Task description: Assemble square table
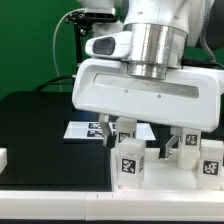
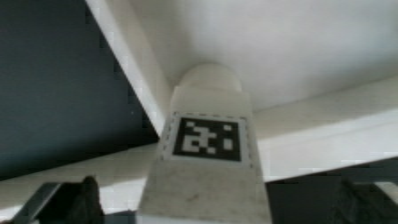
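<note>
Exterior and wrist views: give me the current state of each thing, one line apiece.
gripper: open, holding nothing.
leg: upright, tag facing the wrist camera, between the fingertips, not gripped.
other legs: standing on the table, untouched.
marker board: flat on the table.

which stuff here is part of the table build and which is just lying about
Part of the job:
- tabletop, lying flat on the table under the arm
- legs, e.g. one with a tag, seen close in the wrist view
- fingers, open

Just there:
- marker board
- black mat
</note>
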